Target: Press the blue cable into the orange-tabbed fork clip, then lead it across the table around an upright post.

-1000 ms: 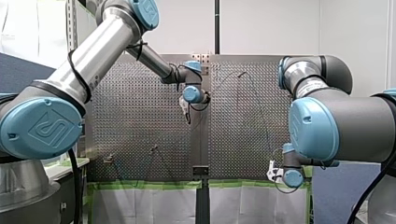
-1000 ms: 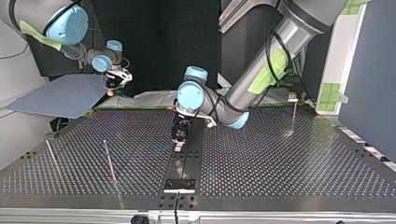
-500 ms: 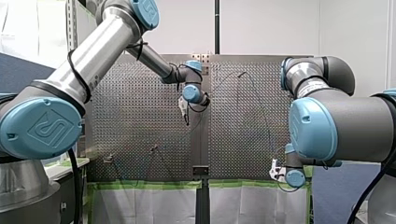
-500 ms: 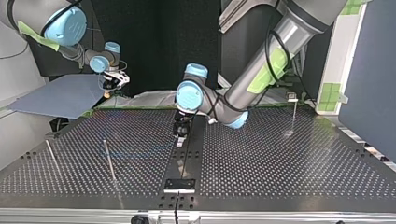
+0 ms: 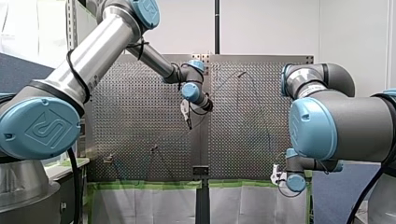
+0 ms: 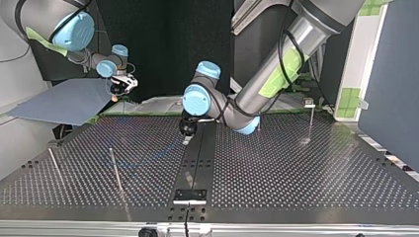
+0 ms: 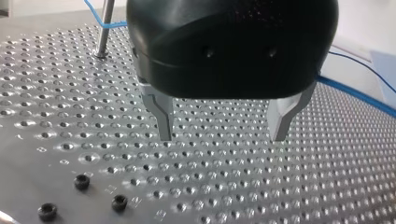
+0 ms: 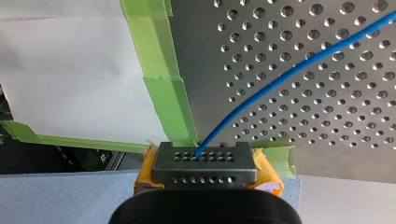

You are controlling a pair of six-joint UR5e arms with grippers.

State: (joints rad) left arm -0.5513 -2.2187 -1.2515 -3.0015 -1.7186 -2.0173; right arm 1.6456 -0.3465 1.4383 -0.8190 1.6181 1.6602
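Hovering low over the perforated table (image 6: 296,168) at the centre of the top view, my left gripper (image 7: 222,136) has its metal fingers (image 7: 161,114) spread wide with nothing between them. What the coming move turns on, I judge, is that the blue cable (image 8: 327,54) is not in that gap. In the left wrist view it runs past beyond one finger's outer side, and further off it bends at an upright post (image 7: 105,28) ahead of the other finger. Its long axis therefore crosses beside the claw, not through it, and the claw would have to shift sideways to straddle it. My right gripper (image 8: 205,164), at the upper left of the top view by the table's edge, is clamped on a dark metal block with holes between yellow pads (image 8: 268,170). The cable leads out ahead of it, thin, smooth and gently curved. The orange-tabbed fork clip I cannot pick out.
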